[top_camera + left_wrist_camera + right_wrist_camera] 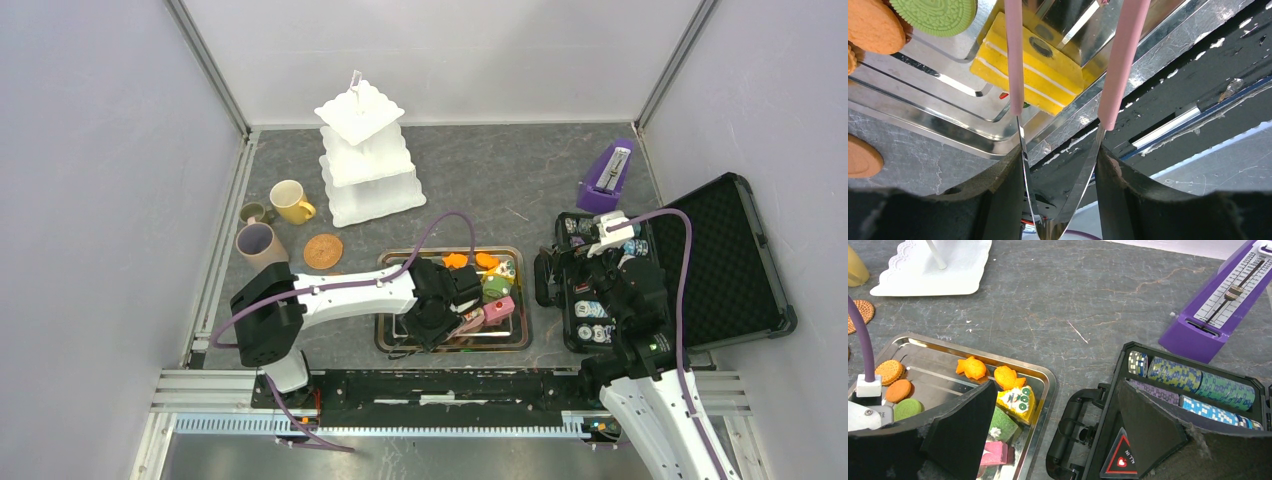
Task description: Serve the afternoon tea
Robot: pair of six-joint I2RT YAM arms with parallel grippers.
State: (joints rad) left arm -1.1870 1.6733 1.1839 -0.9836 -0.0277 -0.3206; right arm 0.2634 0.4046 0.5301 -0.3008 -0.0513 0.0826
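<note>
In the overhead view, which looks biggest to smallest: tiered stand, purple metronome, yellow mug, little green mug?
Largest to smallest:
white tiered stand
purple metronome
yellow mug
small green mug

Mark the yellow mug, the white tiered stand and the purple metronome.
yellow mug point(290, 201): top external view, on its body just below the rim.
white tiered stand point(366, 158): top external view, on the middle tier.
purple metronome point(1222, 299): right wrist view, on its scaled front face.

purple metronome point(607, 178), open black case point(725, 260), poker chips point(1198, 382)
</note>
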